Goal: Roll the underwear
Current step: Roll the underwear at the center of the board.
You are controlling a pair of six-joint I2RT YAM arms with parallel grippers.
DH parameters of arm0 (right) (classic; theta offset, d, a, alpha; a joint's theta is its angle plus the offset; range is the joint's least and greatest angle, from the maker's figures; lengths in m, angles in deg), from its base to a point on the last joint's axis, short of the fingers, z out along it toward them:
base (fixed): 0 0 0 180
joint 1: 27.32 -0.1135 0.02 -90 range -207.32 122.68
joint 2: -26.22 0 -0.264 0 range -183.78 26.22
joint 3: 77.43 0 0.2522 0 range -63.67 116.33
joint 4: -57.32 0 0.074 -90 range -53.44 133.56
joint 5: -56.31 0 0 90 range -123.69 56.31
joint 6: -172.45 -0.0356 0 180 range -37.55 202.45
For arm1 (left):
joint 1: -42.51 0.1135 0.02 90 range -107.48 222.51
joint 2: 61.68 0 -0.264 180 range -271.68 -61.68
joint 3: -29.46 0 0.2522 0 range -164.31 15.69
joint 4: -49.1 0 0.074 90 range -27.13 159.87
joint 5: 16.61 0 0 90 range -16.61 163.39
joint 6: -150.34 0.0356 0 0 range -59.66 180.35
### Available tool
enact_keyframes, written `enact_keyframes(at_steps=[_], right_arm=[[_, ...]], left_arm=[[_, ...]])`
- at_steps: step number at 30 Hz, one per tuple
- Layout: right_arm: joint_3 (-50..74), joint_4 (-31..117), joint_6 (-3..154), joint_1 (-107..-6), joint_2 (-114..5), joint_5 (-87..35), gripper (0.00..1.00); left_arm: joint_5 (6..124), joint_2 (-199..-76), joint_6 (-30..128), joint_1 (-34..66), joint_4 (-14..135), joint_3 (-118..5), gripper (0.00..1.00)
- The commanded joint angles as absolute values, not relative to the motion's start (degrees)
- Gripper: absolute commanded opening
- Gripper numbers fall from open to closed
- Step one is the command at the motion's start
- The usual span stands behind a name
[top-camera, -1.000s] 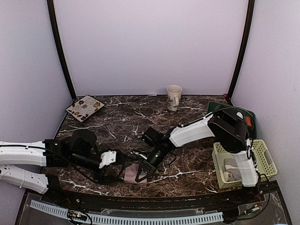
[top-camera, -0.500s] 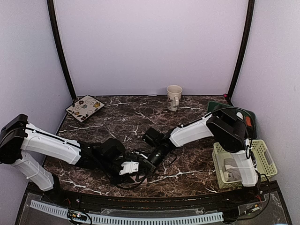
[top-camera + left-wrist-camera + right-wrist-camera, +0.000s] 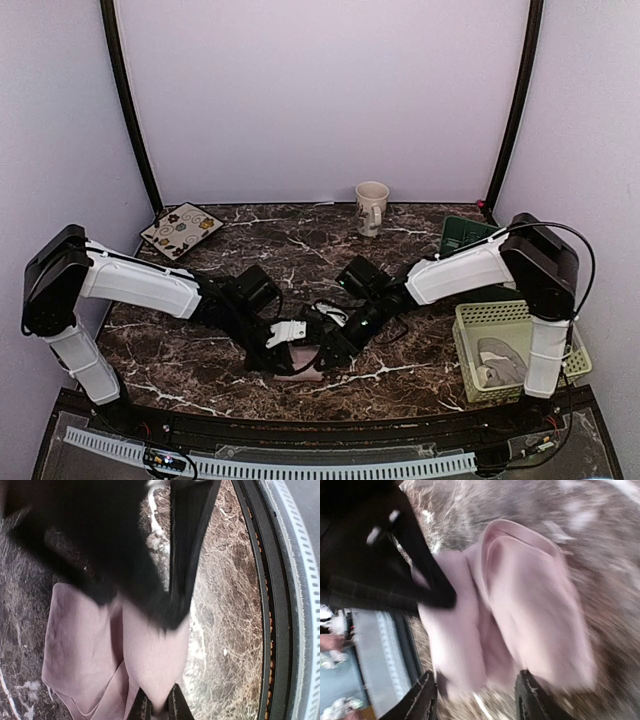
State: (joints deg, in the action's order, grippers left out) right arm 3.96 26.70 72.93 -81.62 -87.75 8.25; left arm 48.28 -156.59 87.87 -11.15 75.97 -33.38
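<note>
Pink underwear (image 3: 303, 366): it is lying bunched on the table (image 3: 280, 240) near the front edge, between the two hands. It is folding over itself in loose lobes and not yet forming a tight roll.
Left hand (image 3: 158, 707): its fingers are standing almost together, pinching a fold of the pink cloth between the tips. It is probably anchoring that end so the rest can be turned over it.
Right hand (image 3: 477, 697): its fingers are standing wide apart, straddling the garment's edge and gripping nothing. It looks to be lining up to tuck or turn the loose lobe.
Crowding: both hands are working over one small soft piece, so they are risking a knock against each other.
Light green basket (image 3: 490, 313): it is sitting at the right by the right arm and holding a greyish-white cloth (image 3: 495, 360). I cannot tell whether that cloth is rolled.
Dark green tray (image 3: 462, 235): it is sitting behind the basket, with the arm hiding its contents.
Mug (image 3: 372, 207): it is standing upright at the back, its inside not showing.
</note>
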Motion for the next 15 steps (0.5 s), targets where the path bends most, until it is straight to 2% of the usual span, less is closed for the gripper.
enact_keyframes(at_steps=[1,8,15], right_arm=[[-5.3,33.5,75.3,-80.7,-79.5,-7.0,0.54],[-23.4,48.6,83.0,-86.7,-60.1,-19.4,0.54],[-26.6,50.7,89.1,-95.8,-56.0,-27.5,0.52]], left_arm=[[36.4,-161.4,90.0,-7.4,90.3,-38.7,0.0],[26.8,-173.3,91.0,-3.5,100.7,-47.8,0.0],[25.1,-180.7,88.7,-3.3,106.6,-53.9,0.0]])
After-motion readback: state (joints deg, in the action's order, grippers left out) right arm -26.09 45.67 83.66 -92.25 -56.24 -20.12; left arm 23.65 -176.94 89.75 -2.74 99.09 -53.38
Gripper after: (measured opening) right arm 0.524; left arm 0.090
